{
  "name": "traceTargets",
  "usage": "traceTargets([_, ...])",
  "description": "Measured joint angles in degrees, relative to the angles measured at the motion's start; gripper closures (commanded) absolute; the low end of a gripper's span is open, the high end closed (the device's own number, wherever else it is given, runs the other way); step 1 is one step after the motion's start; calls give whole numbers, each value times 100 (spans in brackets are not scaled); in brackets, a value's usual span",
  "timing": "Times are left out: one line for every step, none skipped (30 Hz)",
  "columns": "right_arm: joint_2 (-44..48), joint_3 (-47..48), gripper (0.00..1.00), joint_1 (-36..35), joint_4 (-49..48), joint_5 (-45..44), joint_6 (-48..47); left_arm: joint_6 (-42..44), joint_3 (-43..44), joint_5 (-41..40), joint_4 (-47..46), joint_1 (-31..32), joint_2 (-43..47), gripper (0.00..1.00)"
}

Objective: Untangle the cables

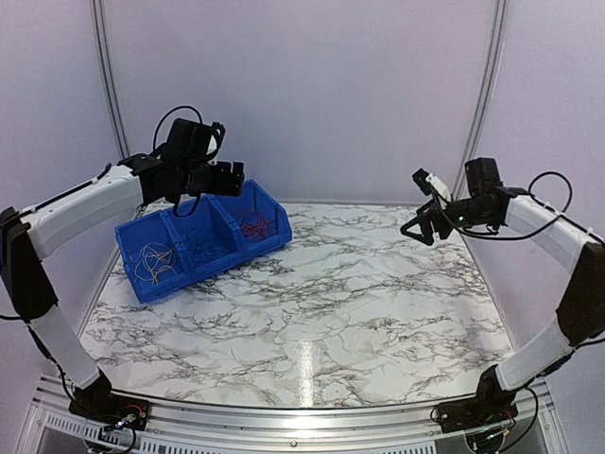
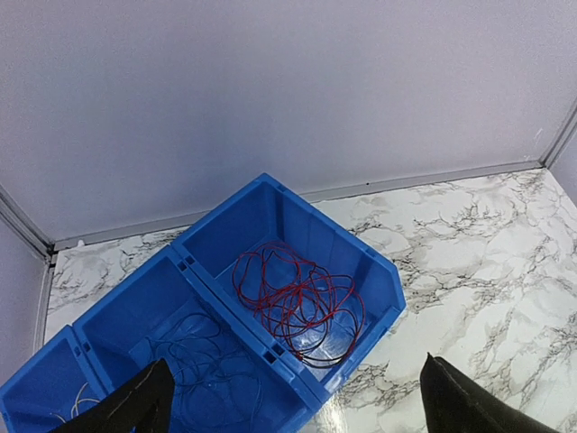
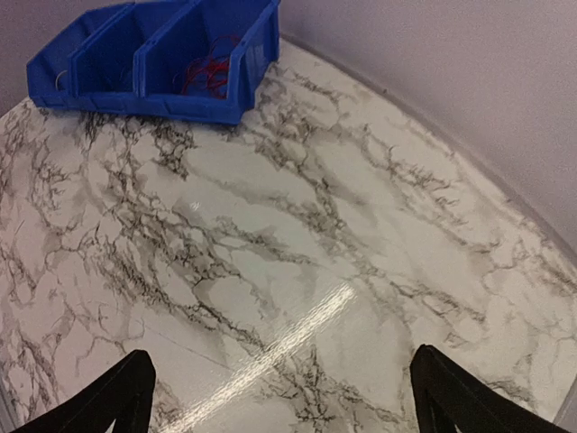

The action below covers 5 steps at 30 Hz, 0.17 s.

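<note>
The red cables are being kept in the end compartment of the blue bin. The dark bluish cables are being kept in the middle one and the whitish-yellow cables at the other end. Each colour is thus being held apart by a divider, apparently so that the loops cannot be knotted together again. The bin is being left at the far left corner of the tabletop, within the left arm's reach.

The left gripper is being held above the bin, its jaws spread wide with nothing between them. This is judged to suit a later grasp of the cables. The right gripper is being held high over the right side, well apart from the bin. Its jaws are likewise spread and empty, probably so that it is kept out of the way.
</note>
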<state>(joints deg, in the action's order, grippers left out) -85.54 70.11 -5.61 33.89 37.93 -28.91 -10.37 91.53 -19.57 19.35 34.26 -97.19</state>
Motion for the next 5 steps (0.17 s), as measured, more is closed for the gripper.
traceTargets([249, -15, 1, 0, -203, -164, 103, 74, -144, 22, 0, 11, 201, 1])
traceTargets([494, -26, 1, 0, -407, -326, 205, 118, -225, 48, 7, 20, 332, 1])
traceTargets([710, -33, 1, 0, -601, -463, 304, 181, -330, 101, 7, 31, 485, 1])
traceTargets([922, -63, 2, 0, -852, -619, 437, 227, -437, 155, 15, 44, 645, 1])
traceTargets([1139, -140, 1, -2, -1152, -800, 625, 269, -549, 203, 15, 68, 811, 1])
